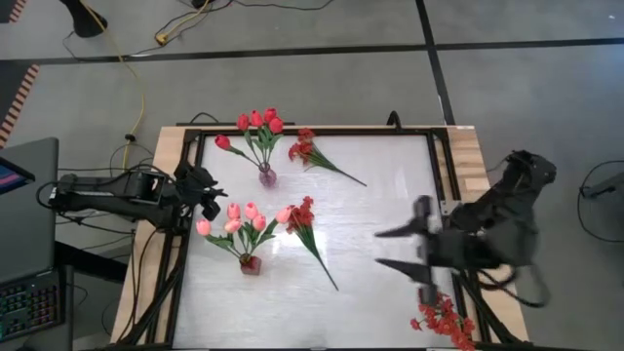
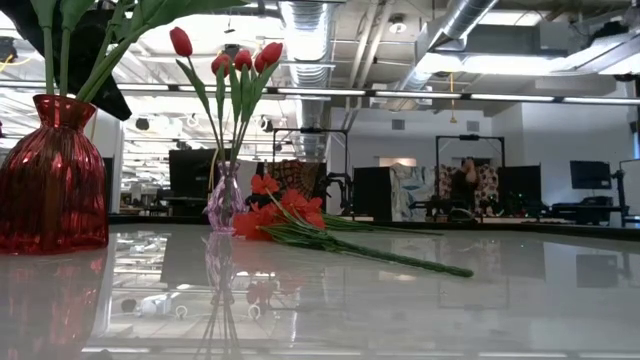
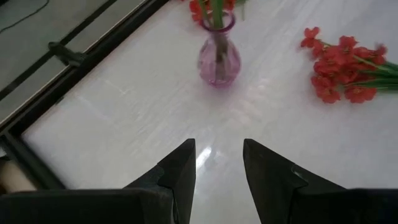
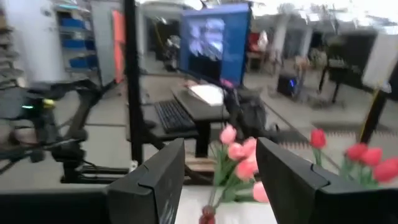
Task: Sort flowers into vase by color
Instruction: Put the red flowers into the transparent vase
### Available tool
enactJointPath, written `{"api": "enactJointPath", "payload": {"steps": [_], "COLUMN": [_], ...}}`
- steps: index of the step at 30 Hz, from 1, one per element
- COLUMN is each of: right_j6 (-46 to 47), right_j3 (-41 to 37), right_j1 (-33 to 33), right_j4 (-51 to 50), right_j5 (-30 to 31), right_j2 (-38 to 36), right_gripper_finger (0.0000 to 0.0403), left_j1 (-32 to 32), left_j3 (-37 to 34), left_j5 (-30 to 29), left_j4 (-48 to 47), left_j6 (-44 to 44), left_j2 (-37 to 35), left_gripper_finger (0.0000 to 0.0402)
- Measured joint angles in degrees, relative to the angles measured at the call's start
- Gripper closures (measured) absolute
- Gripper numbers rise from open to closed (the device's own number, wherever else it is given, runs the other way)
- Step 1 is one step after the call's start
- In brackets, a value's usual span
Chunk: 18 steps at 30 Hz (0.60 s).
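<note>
Red tulips point(image 1: 258, 122) stand in a small purple vase point(image 1: 266, 176) at the far left. Pink tulips point(image 1: 234, 219) stand in a red vase point(image 1: 251, 264) nearer to me. One spray of small red blossoms point(image 1: 305, 146) lies on the table right of the purple vase. A second spray point(image 1: 300, 214) lies beside the pink tulips, and a third point(image 1: 444, 322) lies at the near right corner. My left gripper point(image 1: 210, 193) hangs open at the left edge, aimed at the purple vase point(image 3: 219, 59). My right gripper point(image 1: 387, 248) is open and level above the table's right side, facing the pink tulips point(image 4: 239, 152).
A black frame point(image 1: 444, 166) runs round the white tabletop. A desk with a screen and a keyboard point(image 1: 29, 302) stands left of the table. Cables point(image 1: 136, 88) lie on the floor beyond the far edge. Bare white tabletop lies between the sprays and my right gripper.
</note>
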Motion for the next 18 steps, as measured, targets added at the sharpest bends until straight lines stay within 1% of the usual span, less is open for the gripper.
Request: {"api": "enactJointPath", "payload": {"steps": [3,8,14,16,18], "right_j6": [3.98,13.6,23.91,26.36,26.78], "right_j3": [1.6,4.21,4.16,4.14,4.11], "right_j1": [-5.82,-17.0,-29.64,-33.41,-37.0], "right_j4": [-4.47,-16.45,-36.17,-39.67,-40.12], "right_j5": [-3.34,-13.82,-14.54,-14.96,-17.42], "right_j2": [2.95,7.21,12.37,14.67,17.29], "right_gripper_finger": [0.018,0.018,0.018,0.018,0.018], "left_j1": [0.0,0.0,0.0,0.0,0.0], "left_j3": [-1.07,-1.07,-1.07,-1.07,-1.07], "left_j5": [1.91,3.18,3.63,3.68,3.7], "left_j4": [1.26,1.96,1.97,1.96,1.96], "left_j6": [1.11,2.18,2.25,2.26,2.26], "left_j2": [0.01,0.67,0.79,0.81,0.81], "left_gripper_finger": [0.0278,0.0278,0.0278,0.0278,0.0278]}}
